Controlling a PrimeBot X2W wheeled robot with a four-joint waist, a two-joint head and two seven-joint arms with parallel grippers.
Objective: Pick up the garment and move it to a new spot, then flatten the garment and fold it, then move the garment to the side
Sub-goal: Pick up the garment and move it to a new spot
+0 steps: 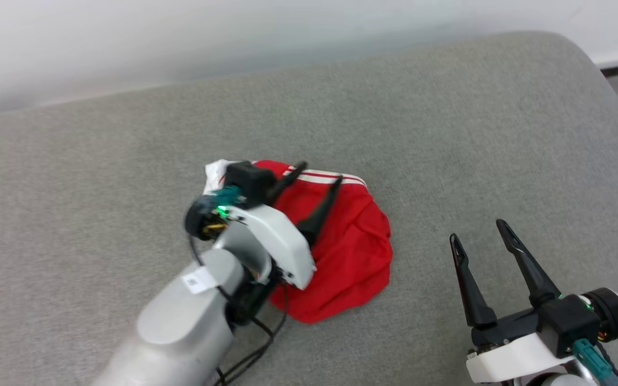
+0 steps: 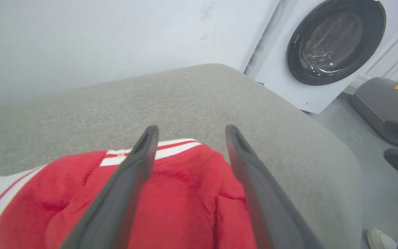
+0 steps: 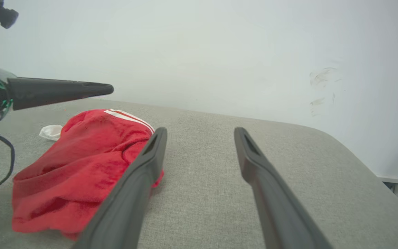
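The garment (image 1: pixel 349 252) lies crumpled in a red heap on the grey cushion (image 1: pixel 126 161), its red-and-white striped trim and a bit of white sleeve showing at its far edge. My left gripper (image 1: pixel 319 174) moves well above the heap, open, nothing between its fingers. From the left wrist, the garment (image 2: pixel 185 200) spreads under the open left gripper (image 2: pixel 192 133). My right gripper (image 1: pixel 480 230) stands open to the right of the heap, apart from it. The right wrist view has the garment (image 3: pixel 81 166) left of the open right gripper (image 3: pixel 200 133). The lettering and number are hidden in the folds.
A white wall (image 1: pixel 180 32) runs behind the cushion. A washing machine (image 2: pixel 323 52) stands off the cushion's far end, with another grey seat (image 2: pixel 385 110) holding yellow and red cloth beside it. A shoe (image 2: pixel 380 240) shows on the floor. Bare cushion surrounds the garment.
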